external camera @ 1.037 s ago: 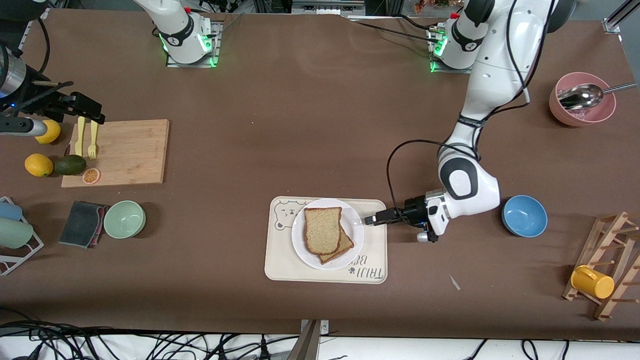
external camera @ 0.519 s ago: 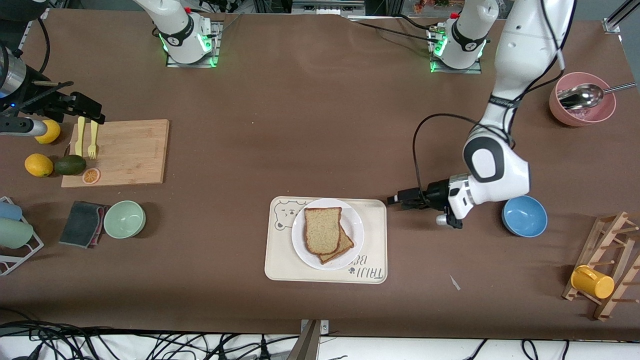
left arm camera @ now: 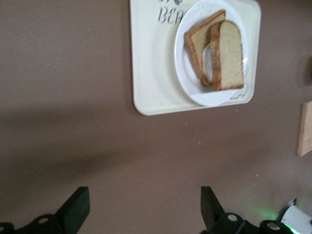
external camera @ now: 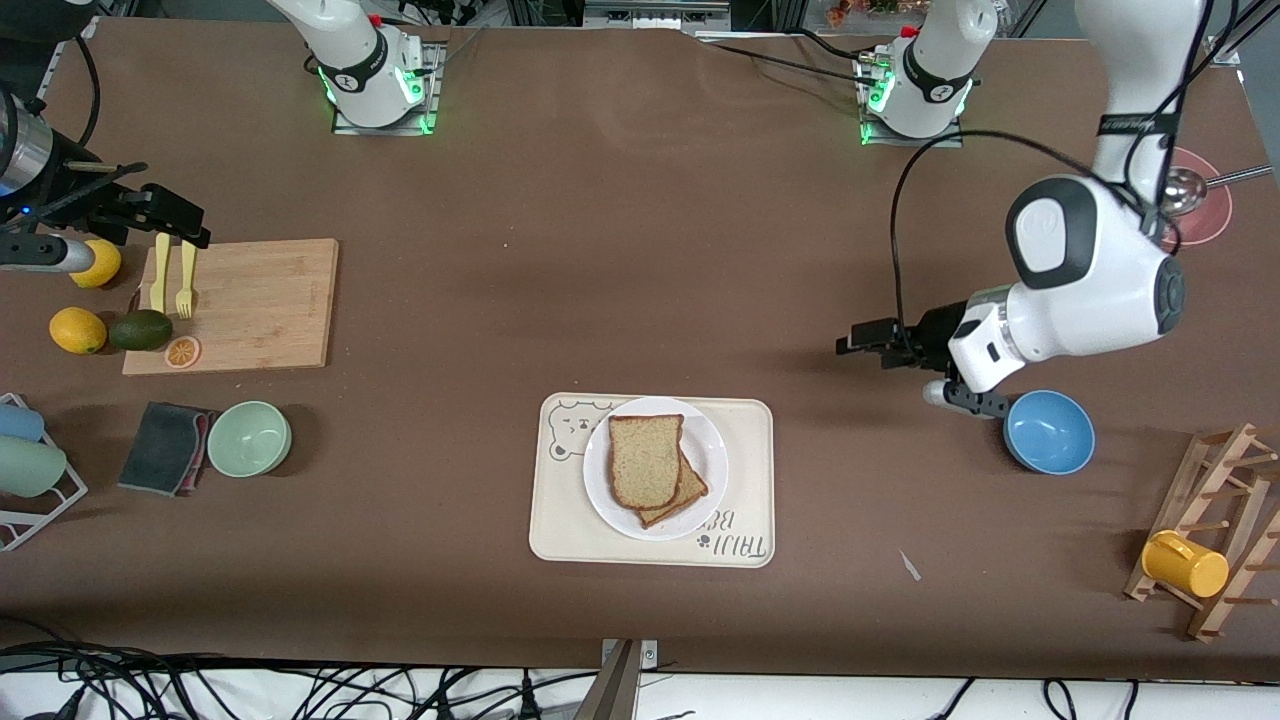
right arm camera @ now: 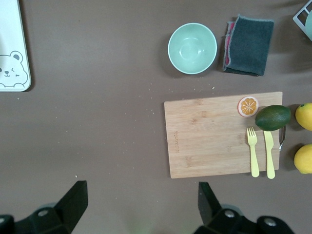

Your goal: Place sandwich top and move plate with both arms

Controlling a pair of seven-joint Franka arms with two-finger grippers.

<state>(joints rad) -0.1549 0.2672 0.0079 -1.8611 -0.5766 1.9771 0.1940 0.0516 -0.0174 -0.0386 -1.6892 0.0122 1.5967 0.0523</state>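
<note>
Left gripper [external camera: 848, 344] pulled back off the tray [external camera: 560, 530] toward its own end, jaws wide and empty over bare table [external camera: 600, 250], sandwich top [external camera: 645, 458] on plate [external camera: 712, 440] on tray, right gripper [external camera: 190, 233] waits over cutting board [external camera: 260, 300], jaws wide.

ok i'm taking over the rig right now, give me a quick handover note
Left pincer: open, empty, in the air over bare table between the tray and the blue bowl.
Right pincer: open, empty, over the cutting board, waiting.
Sandwich top: already on the lower slice, on the plate, which sits on the tray.
Left to do: move the plate with both arms.
</note>
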